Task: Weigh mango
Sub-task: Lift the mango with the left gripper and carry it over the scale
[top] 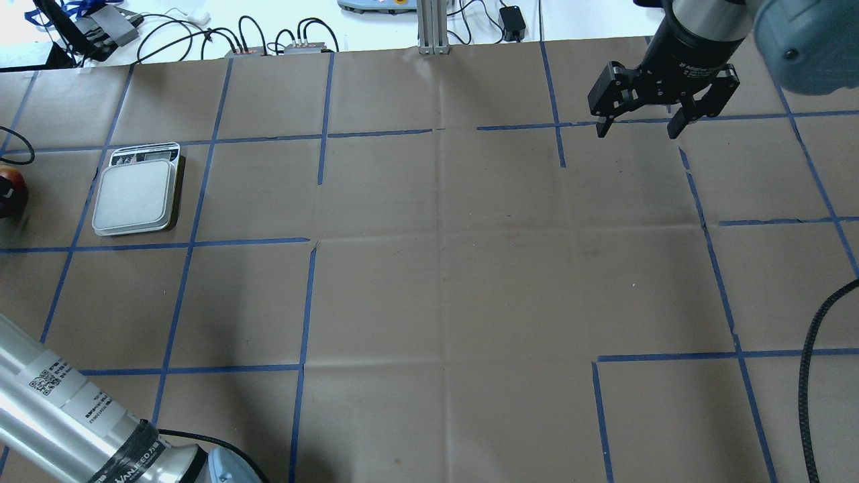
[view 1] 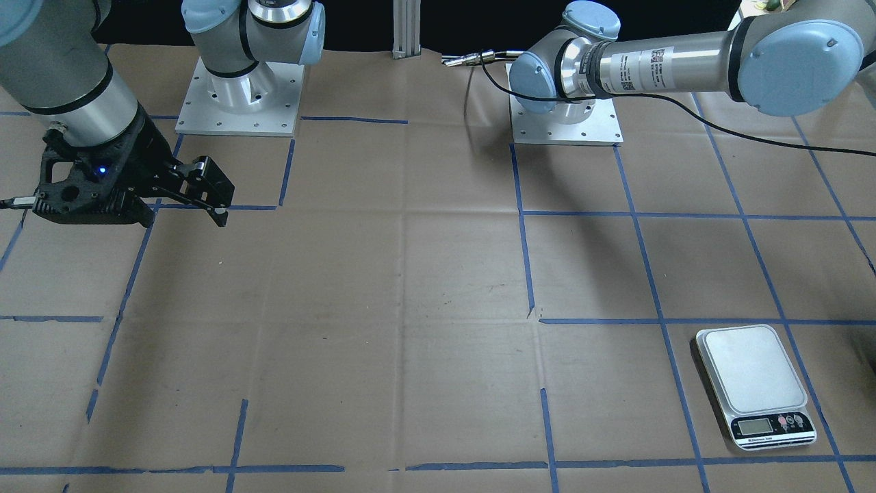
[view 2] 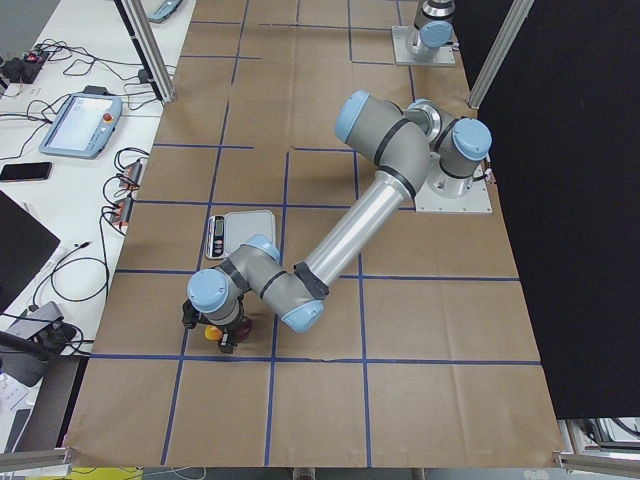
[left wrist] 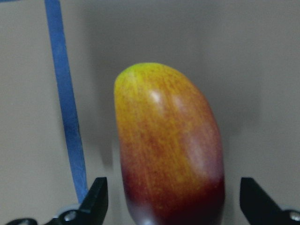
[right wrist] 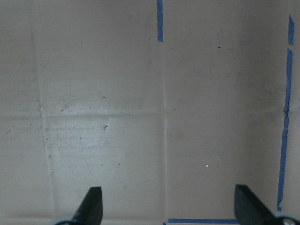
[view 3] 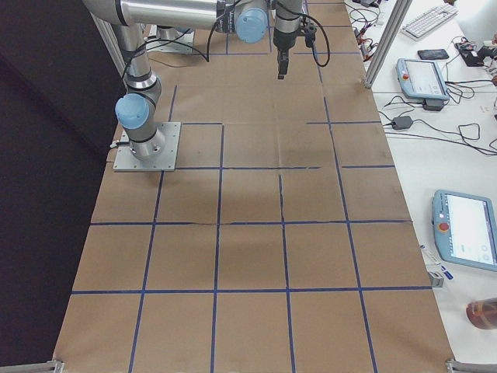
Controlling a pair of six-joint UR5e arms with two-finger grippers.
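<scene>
The mango (left wrist: 168, 145), a glossy oval fruit, dark red shading to orange-yellow at its far end, lies on the brown paper (top: 443, 268) between the spread fingers of my left gripper (left wrist: 174, 204), with neither pad touching it. I judge the grasp is next. I'd centre across the broad red belly and close softly so the slick skin doesn't squirt out. The white flat-topped digital scale (top: 134, 198) sits near, bare. My right gripper (top: 637, 127) hangs open and empty, well apart.
</scene>
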